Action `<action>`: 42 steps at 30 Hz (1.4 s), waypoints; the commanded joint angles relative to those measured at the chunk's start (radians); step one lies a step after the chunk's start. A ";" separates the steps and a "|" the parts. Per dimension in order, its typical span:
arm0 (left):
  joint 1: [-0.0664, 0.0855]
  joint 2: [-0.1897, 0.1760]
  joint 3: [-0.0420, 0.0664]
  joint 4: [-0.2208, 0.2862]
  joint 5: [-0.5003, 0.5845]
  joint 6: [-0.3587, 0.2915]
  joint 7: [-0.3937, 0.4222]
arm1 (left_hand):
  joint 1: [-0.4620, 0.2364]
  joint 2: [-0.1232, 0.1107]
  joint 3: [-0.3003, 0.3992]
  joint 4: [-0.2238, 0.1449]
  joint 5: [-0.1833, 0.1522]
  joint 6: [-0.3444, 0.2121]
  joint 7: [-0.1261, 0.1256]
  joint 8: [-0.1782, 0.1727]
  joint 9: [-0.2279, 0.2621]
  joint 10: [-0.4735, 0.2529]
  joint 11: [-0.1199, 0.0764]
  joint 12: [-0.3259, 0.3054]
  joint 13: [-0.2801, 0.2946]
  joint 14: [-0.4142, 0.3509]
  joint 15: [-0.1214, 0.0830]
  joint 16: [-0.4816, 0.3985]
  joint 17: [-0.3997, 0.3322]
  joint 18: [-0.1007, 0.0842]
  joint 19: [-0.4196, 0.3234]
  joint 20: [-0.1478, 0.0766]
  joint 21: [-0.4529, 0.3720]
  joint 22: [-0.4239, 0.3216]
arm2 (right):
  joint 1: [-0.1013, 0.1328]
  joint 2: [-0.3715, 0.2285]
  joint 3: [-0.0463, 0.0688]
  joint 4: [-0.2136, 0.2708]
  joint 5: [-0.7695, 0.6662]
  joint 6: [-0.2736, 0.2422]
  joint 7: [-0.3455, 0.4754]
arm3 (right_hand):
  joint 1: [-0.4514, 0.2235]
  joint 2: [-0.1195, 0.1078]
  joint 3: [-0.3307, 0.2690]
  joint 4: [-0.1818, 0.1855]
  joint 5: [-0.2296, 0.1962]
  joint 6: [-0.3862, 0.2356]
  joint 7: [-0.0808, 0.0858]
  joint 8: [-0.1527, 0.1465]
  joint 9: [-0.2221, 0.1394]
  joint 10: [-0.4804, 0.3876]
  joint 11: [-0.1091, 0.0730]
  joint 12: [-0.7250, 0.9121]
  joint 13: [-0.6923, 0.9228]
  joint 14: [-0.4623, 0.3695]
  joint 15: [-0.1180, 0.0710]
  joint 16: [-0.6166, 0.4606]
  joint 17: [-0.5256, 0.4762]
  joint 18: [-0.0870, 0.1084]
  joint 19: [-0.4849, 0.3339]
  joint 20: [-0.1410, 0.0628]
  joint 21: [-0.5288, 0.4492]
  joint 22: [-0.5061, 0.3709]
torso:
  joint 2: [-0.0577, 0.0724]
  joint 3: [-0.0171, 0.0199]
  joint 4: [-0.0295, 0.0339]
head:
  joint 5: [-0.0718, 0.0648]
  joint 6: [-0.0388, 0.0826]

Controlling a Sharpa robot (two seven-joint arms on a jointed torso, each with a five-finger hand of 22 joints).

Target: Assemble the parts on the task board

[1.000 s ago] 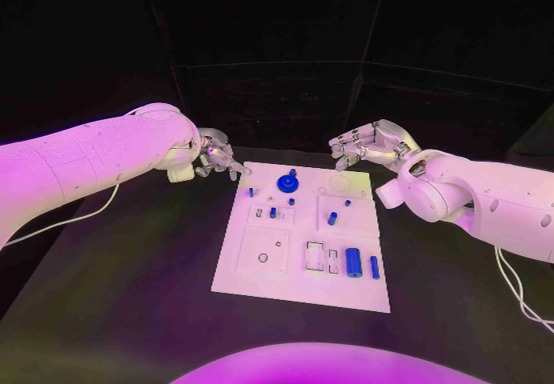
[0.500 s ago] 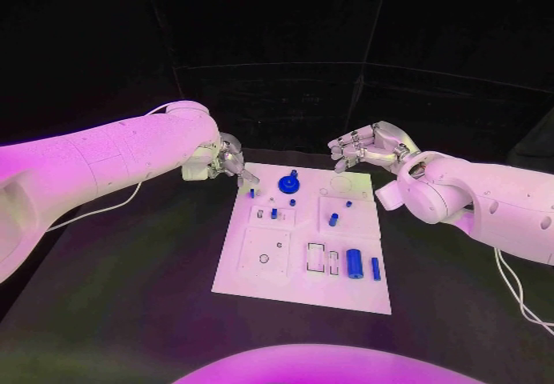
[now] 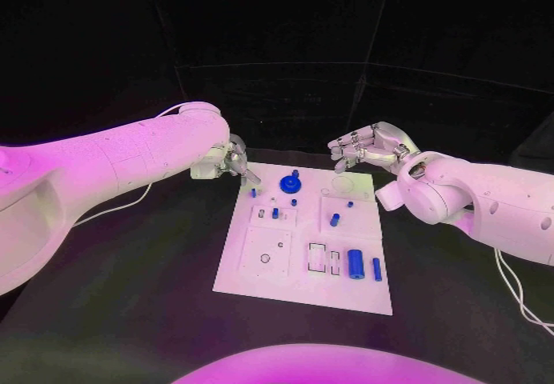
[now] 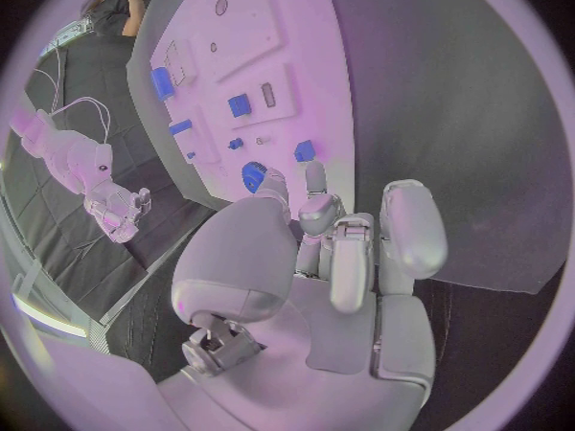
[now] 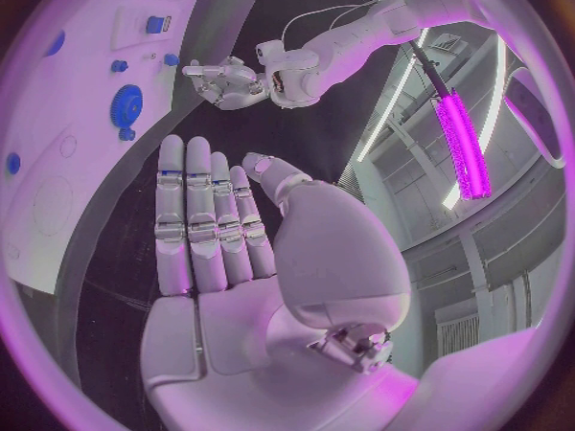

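Just under my left hand (image 3: 232, 164) at the task board's (image 3: 289, 280) far corner stands a small blue peg (image 3: 253, 192), my loosely curled fingers holding nothing, so next I pinch it, right hand (image 3: 367, 147) spread empty.

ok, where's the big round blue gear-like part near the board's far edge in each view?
Head view: the big round blue gear-like part sits on the white task board, top centre.
Left wrist view: just past the left hand, partly hidden by its fingers.
Right wrist view: at that picture's left, on the board.
Shared landmark: the board's far edge.
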 commanded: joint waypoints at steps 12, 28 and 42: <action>-0.019 0.037 0.001 -0.048 -0.027 0.012 -0.027 | 0.008 -0.009 -0.014 0.000 0.003 -0.019 0.001 0.013 0.014 -0.011 0.002 -0.002 -0.004 0.106 -0.002 0.007 0.263 -0.011 0.005 0.001 0.001 0.001 | 0.002 0.004 0.001 -0.001 0.000 0.006 0.003 | 0.006 0.002 0.005 -0.003 0.002 -0.008 0.002 -0.006 0.000 -0.004 0.004 -0.002 -0.001 0.002 0.005 -0.005 -0.001 0.011 0.010 0.000 -0.004 -0.001 | -0.001 0.0003 -0.0011 | -0.005 -0.003; -0.037 0.056 0.002 -0.071 -0.027 -0.005 -0.008 | 0.005 -0.009 -0.019 0.004 0.003 -0.022 0.001 0.016 0.019 -0.010 0.002 -0.001 -0.001 0.106 -0.001 0.007 0.263 -0.012 0.006 0.002 0.005 0.005 | 0.002 0.011 0.001 -0.004 0.000 0.005 0.003 | 0.008 0.002 0.007 -0.004 0.003 -0.008 0.002 -0.006 0.000 -0.005 0.004 -0.002 -0.001 0.002 0.005 -0.005 -0.001 0.011 0.010 0.000 -0.005 -0.001 | -0.001 0.0003 0.0001 | -0.005 -0.005; -0.049 0.067 0.002 -0.079 -0.024 -0.008 0.004 | 0.031 0.006 -0.011 -0.006 0.003 -0.034 0.002 0.025 0.037 -0.015 0.003 -0.003 -0.004 0.106 -0.001 0.007 0.263 -0.012 0.006 0.002 0.006 0.008 | 0.002 0.016 0.001 -0.008 0.000 0.008 0.003 | 0.008 0.002 0.007 -0.004 0.003 -0.008 0.002 -0.006 0.000 -0.005 0.004 -0.002 -0.001 0.002 0.005 -0.005 -0.001 0.011 0.010 0.000 -0.005 -0.001 | -0.002 0.0009 0.0004 | -0.006 -0.007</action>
